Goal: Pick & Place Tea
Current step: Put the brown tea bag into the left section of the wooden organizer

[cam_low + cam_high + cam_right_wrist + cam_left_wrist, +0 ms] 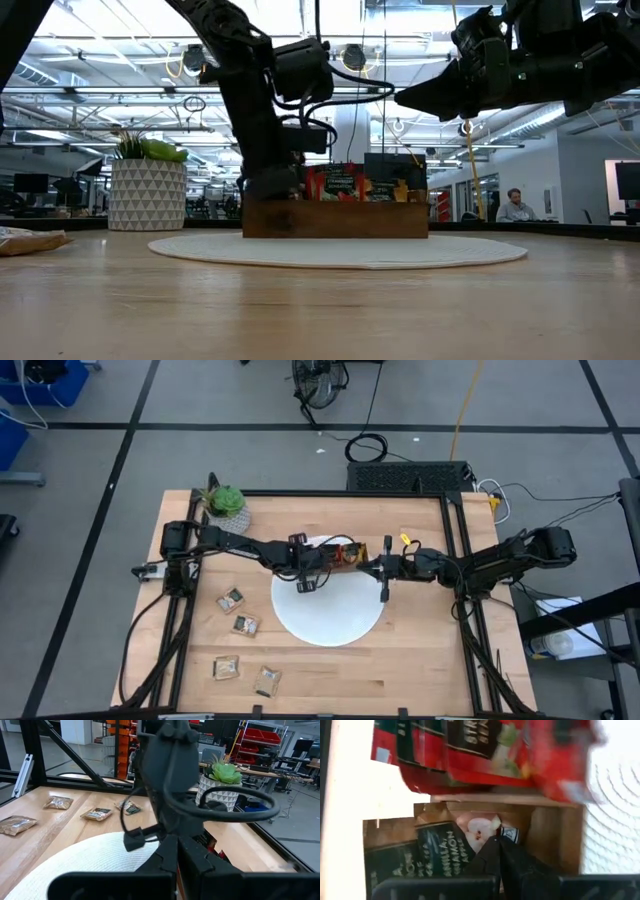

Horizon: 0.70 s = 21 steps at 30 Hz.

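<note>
The left gripper (500,851), jaws pressed together, probably pinches a light, floppy tea sachet (480,827) by its top edge inside the tray (335,220).

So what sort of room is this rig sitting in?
Probably an open-plan lab or workshop. The low view shows exposed ceiling trusses and a person at a desk; the right wrist view shows red storage bins on racks beyond the wooden table.

- wooden tray (347,557) on plate (325,622), at its far edge
- four sachets (232,600) loose on table (420,650), left of plate
- potted plant (226,504) at table's far-left corner
</note>
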Each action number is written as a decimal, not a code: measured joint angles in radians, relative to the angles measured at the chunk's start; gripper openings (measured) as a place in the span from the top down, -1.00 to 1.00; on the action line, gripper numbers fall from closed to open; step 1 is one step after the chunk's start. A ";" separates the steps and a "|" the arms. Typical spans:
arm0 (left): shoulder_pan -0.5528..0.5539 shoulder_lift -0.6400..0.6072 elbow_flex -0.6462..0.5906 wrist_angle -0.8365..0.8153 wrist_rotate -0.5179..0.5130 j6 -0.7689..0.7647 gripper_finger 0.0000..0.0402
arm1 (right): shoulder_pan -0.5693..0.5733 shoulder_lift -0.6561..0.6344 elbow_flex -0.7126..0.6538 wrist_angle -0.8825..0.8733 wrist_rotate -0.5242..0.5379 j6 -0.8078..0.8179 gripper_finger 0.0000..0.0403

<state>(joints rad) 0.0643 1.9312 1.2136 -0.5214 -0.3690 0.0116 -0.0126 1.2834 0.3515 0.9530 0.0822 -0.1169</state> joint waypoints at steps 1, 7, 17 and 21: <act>-0.007 0.000 0.008 -0.013 -0.019 0.006 0.99 | 0.000 0.000 0.000 0.000 0.000 0.000 1.00; -0.035 0.000 0.011 -0.016 -0.144 0.011 0.96 | 0.000 0.000 0.000 0.000 0.000 0.000 1.00; -0.049 -0.001 0.013 -0.013 -0.214 0.023 0.91 | 0.000 0.000 0.000 0.000 0.000 0.000 1.00; -0.062 -0.002 0.013 -0.028 -0.298 0.036 0.97 | 0.000 0.000 0.000 0.000 0.000 0.000 1.00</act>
<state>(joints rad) 0.0024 1.9293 1.2270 -0.5493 -0.6674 0.0475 -0.0128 1.2835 0.3515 0.9527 0.0822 -0.1173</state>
